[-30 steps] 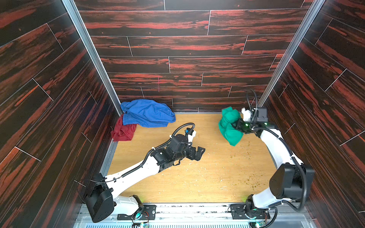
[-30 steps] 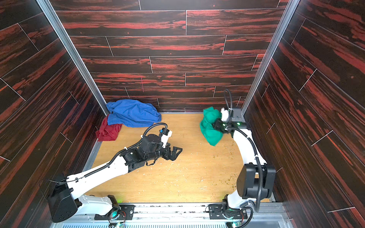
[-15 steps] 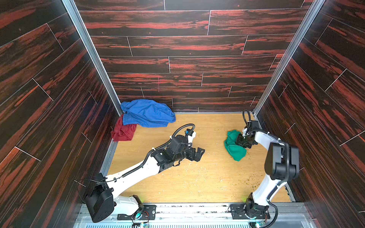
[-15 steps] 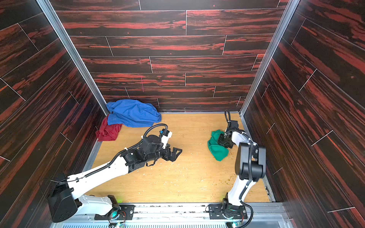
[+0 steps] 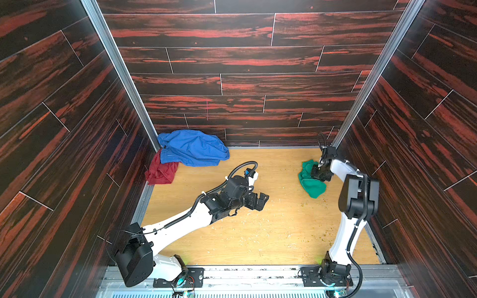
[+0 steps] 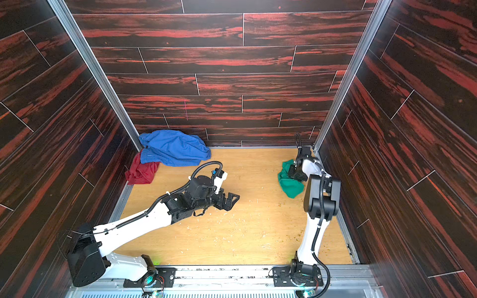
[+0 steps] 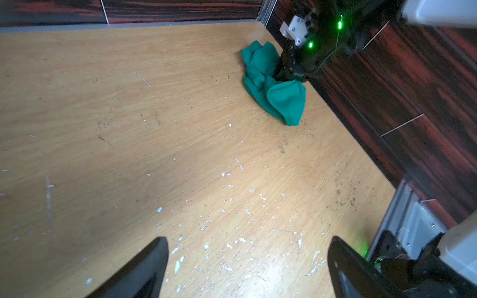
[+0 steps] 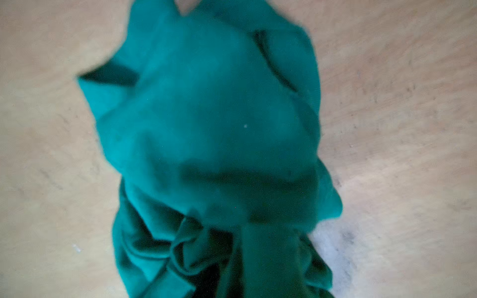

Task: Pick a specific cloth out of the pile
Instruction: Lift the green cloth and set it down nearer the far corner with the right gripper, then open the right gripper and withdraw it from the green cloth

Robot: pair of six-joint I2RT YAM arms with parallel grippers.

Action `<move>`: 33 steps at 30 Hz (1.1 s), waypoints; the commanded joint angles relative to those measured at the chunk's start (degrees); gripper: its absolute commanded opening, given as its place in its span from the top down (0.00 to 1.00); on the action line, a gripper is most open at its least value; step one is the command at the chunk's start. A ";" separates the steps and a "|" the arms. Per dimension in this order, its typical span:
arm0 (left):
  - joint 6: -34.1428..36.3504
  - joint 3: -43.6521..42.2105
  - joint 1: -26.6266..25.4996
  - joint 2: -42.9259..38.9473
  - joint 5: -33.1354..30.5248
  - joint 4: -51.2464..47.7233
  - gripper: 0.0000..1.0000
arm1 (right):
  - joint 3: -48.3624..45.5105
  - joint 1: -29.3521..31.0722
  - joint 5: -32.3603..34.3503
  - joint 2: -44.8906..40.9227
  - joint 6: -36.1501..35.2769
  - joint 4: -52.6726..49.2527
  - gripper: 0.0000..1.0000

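In both top views, the pile (image 5: 165, 161) (image 6: 145, 161) is seen at about ten o'clock on the wooden board (image 5: 258, 237) (image 6: 232, 240), pushed into the far corner, with a blue garment (image 5: 193, 148) (image 6: 174, 148) draped over part of a dark red garment (image 5: 161, 172) (image 6: 140, 172). The cloth (image 5: 311, 184) (image 6: 290, 187) is found well apart from the pile, at about two o'clock on the board, crumpled on the wood close to the side wall (image 5: 413, 154) (image 6: 387, 160). The right gripper (image 5: 319, 175) (image 6: 296, 173) is lowered onto the far part of the cloth, its tips sunk in the folds. The left gripper (image 5: 262, 201) (image 6: 232, 200) is held over the middle of the board, pointed toward three o'clock, with nothing between its jaws. In the left wrist view, the left gripper (image 7: 247, 258) is shown released, its two dark fingers (image 7: 152, 263) spread wide over bare, chip-strewn wood. Farther off, the cloth (image 7: 278, 95) is seen lying on the board against the wall, with the right gripper (image 7: 287, 71) pressed into its upper folds beneath green lights. In the right wrist view, which is blurred, the frame is filled by the cloth (image 8: 211, 123) lying on the board. The fabric is gathered into a narrow neck nearest the camera, so the right gripper is taken to be clenched on the cloth, though its fingers are hidden by the folds.
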 commanded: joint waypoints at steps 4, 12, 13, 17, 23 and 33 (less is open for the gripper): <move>3.90 4.68 0.30 -1.95 -2.05 -3.03 0.01 | 3.57 -0.67 1.71 -0.39 -4.76 0.09 0.68; 2.61 5.13 0.31 -3.08 -1.14 -3.01 0.01 | 3.44 -0.73 -1.12 -5.03 -3.69 1.29 0.36; 2.47 4.91 0.35 -3.39 -1.09 -2.79 0.01 | 3.32 -0.73 -1.19 -5.47 -3.61 1.45 0.34; 2.28 4.64 0.33 -4.42 -1.26 -2.42 0.01 | 2.17 -0.77 -1.47 -8.09 -3.35 2.75 0.30; 3.44 4.83 0.31 -6.57 -2.70 -3.22 0.01 | 1.43 -0.83 -1.73 -13.40 -2.78 3.57 0.25; 5.81 4.06 0.61 -10.58 -6.55 -5.24 0.01 | -1.55 -1.08 -2.34 -19.08 -2.57 4.39 0.19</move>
